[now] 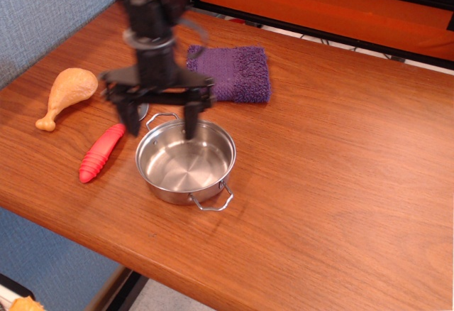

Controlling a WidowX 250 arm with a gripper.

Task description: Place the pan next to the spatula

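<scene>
Black robot gripper (159, 118) is motion-blurred, arm cut off at frame top; jaws spread wide, empty, hanging over the back rim of the small round stainless-steel pan (186, 163). Spoon-like spatula w/ red ribbed handle (101, 153) is partly hidden: its metal bowl sits behind the left finger, prob. just a sliver showing. Surface: reddish-brown wooden table (340, 183), orange panel along the top. Pan stands left of centre, shallow, shiny, two wire loop handles, just beside the spatula, not touching.
</scene>
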